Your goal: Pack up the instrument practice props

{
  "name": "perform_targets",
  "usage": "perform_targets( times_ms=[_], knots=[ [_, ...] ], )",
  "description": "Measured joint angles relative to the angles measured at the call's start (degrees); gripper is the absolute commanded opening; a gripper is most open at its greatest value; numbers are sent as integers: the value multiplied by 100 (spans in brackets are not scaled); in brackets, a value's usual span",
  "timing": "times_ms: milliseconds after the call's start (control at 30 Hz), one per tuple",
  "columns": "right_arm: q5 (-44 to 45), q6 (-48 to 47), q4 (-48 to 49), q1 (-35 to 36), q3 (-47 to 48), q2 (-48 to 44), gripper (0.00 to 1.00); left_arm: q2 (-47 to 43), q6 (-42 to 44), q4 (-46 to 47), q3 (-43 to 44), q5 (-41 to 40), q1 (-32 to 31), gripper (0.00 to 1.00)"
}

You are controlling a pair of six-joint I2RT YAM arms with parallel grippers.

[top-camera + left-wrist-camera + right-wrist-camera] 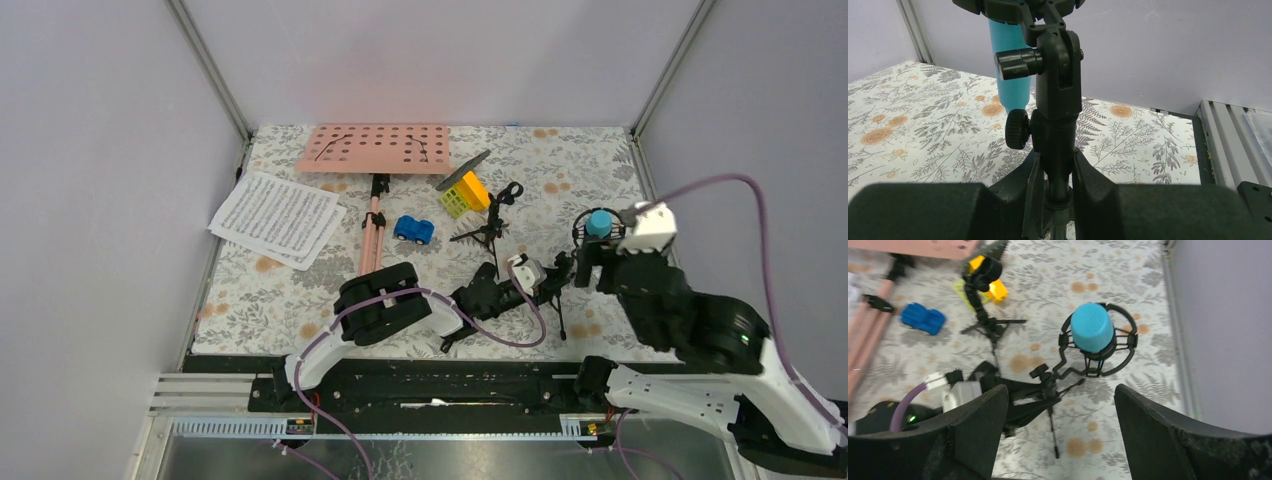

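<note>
My left gripper (1058, 172) is closed on the small black tripod (1058, 100), its fingers (1088, 182) pinching the stem just below the lower thumbscrew. My right gripper (1058, 395) stands wide open and holds nothing. It hovers above the blue mic (1091, 327).

Location: the blue mic sits in a black ring cradle (1120, 347) on top of that tripod, over the right side of the floral table (560, 160), close to the right wall.

Handling, as I judge it:
- The assembly looks light and rigid, all hard plastic, but top-heavy.
- The stem is jointed, with two knobs, so the head may swing if pushed.
- The mic body is a smooth tapered cylinder with a finely ribbed cap, and is probably slippery.
- The cradle's spokes are thin and look breakable, and the legs are thin rods that could snag.

Grip points: the stem, or the mic body across its width. Do not grip the cradle.
</note>
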Motion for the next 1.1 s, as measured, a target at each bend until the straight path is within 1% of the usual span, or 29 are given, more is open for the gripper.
perform_targets(
  times_ms=[167,333,400,500,567,633,700,767,933,1000,1100],
  knots=[
    [608,-144,-63,-2,409,1211,97,-28,-59,72,-87,44,0,0],
    [789,-146,-195,-146,778,1917,100,-66,-81,70,-144,79,2,0],
    [702,-181,-210,-470,881,2092,100,-79,-98,81,-170,92,2,0],
    [341,-358,-205,-1316,920,2332,100,-101,-122,79,-201,101,0,0],
    [101,-492,-164,-1742,911,2472,100,-103,-136,85,-210,109,2,0],
    [-114,-616,-79,-2050,896,2559,99,-103,-146,111,-227,116,0,0],
    [-267,-695,-35,-2245,887,2603,98,-103,-146,114,-229,118,0,0],
    [-407,-780,50,-2444,844,2623,92,-103,-144,114,-229,118,0,0],
    [-697,-966,304,-2826,481,2614,72,-103,-144,114,-229,116,0,0],
    [-911,-1019,389,-3117,363,2614,72,-103,-144,114,-229,116,0,0],
    [-1211,-1038,457,-3346,269,2614,67,-103,-144,114,-229,116,0,0]
  ],
)
